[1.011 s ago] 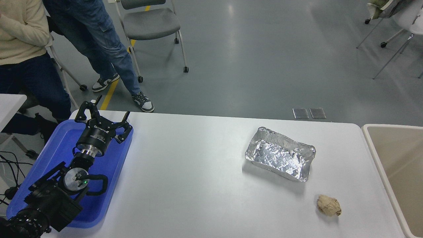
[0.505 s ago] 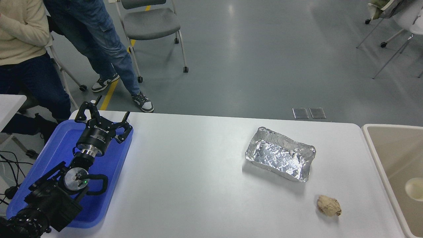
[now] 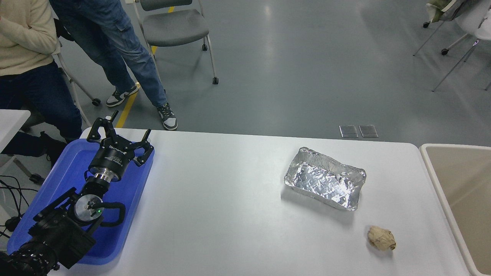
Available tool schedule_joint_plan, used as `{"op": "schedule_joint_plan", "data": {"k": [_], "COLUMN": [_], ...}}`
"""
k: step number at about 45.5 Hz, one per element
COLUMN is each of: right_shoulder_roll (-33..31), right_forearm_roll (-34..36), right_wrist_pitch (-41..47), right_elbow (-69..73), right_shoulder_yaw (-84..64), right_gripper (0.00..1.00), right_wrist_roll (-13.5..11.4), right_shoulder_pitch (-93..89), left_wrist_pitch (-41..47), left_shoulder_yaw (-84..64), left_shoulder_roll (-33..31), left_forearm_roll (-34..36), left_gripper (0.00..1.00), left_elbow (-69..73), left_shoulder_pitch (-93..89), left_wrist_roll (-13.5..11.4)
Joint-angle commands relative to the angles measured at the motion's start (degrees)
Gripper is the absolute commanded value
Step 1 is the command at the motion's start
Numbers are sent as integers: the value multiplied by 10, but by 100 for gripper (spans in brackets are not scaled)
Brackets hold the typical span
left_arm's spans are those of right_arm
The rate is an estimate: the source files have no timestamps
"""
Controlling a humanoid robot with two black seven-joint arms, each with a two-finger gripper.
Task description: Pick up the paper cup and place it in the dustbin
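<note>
Your left gripper [image 3: 122,135] sits at the lower left of the frame, above the blue tray [image 3: 65,168], with its fingers spread apart and nothing between them. The arm behind it runs down to the bottom left corner. Your right arm and its gripper are outside the frame, so you cannot tell how those jaws stand.

The dustbin [image 3: 441,180] stands at the right edge of the frame, just beside the white table [image 3: 222,207]. You see only its pale rim and part of its beige inside. The paper cup shows nowhere in this view, neither on the table nor in the visible part of the bin.

On the table, right of center, you have a crinkled foil tray [image 3: 325,179], lying at a slight angle. A crumpled tan paper ball [image 3: 381,238] lies near it, toward the lower right, apart from both the foil tray and the bin.

At the upper left of the frame, beyond the table's far edge, one person in a cream sweater [image 3: 23,34] sits, and another in blue jeans [image 3: 119,50] stands beside a grey chair [image 3: 172,23].
</note>
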Motion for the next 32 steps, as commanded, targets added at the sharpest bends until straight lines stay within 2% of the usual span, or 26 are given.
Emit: {"op": "schedule_joint_plan", "data": {"k": [1, 5, 13, 32], "right_shoulder_roll": [0, -16, -108, -188], "right_forearm_roll": [0, -2, -10, -10], "right_wrist_pitch": [1, 1, -2, 4], "right_elbow": [9, 57, 239, 495], "right_shoulder_yaw": [6, 7, 0, -125], "right_gripper": [100, 100, 100, 100], "right_wrist_roll": [0, -1, -3, -3], "right_shoulder_pitch": [9, 35, 106, 302], "left_wrist_pitch": [0, 0, 0, 0], "left_shoulder_yaw": [0, 0, -1, -1], "left_shoulder_roll": [0, 0, 0, 0], "left_forearm_roll": [0, 0, 0, 0], "left_gripper": [100, 100, 100, 100], "left_elbow": [0, 0, 0, 0], "left_shoulder_pitch": [-1, -1, -1, -1], "left_wrist_roll": [0, 0, 0, 0]}}
